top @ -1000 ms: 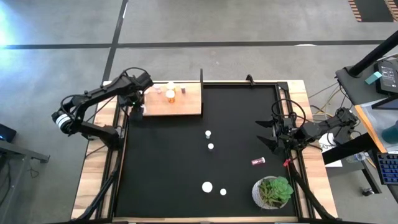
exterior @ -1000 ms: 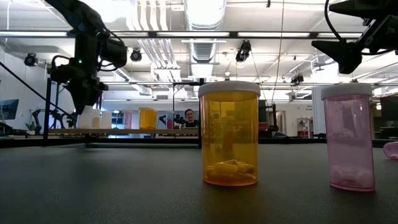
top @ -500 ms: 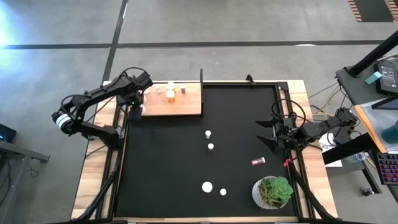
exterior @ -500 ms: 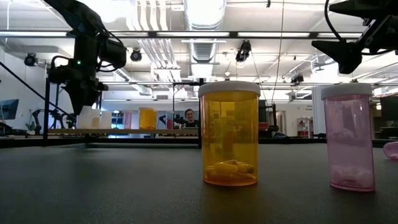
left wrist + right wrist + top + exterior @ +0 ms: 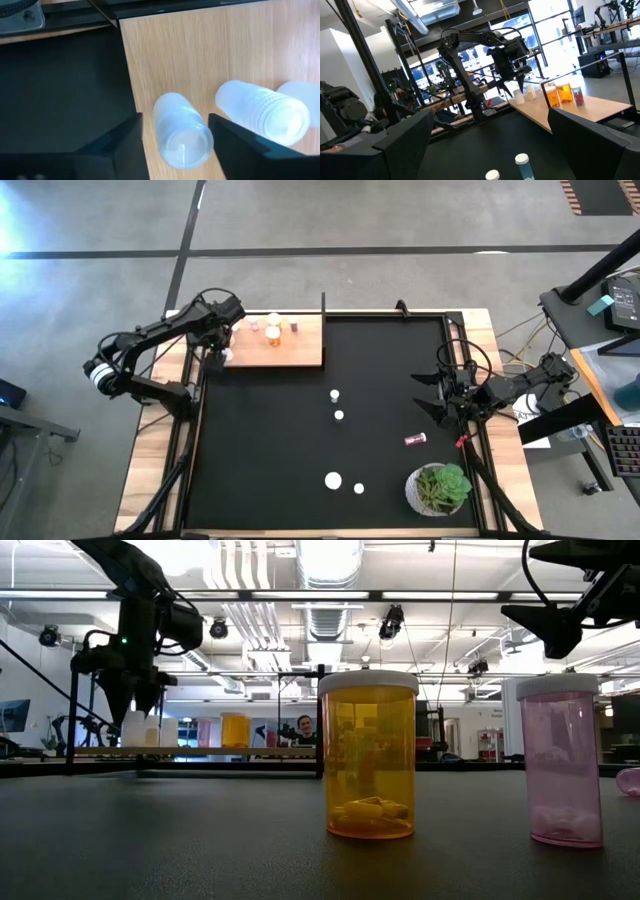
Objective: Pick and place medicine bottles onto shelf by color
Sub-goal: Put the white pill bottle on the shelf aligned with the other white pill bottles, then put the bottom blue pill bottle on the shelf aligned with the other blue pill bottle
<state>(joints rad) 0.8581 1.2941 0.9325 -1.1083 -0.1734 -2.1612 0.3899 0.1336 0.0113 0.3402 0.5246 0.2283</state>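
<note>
While you read the table from the low camera outward, item one is the orange bottle (image 5: 367, 754) standing upright nearest the lens, with a pink bottle (image 5: 560, 760) just beside it; item two, farther back, is the shelf (image 5: 290, 343) at the mat's far left corner. At the shelf's left edge you have the left gripper (image 5: 175, 131), fingers parted narrowly with a white bottle (image 5: 181, 131) upright between them, its long axis pointing straight up at the wrist camera; whether the pads touch it you probably cannot tell from this angle. A second white bottle (image 5: 264, 112) stands just beside it. Your right gripper (image 5: 428, 394) waits wide and empty at the mat's right edge, nearer the loose pink bottle lying on its side (image 5: 415, 439) and the white-capped ones.
</note>
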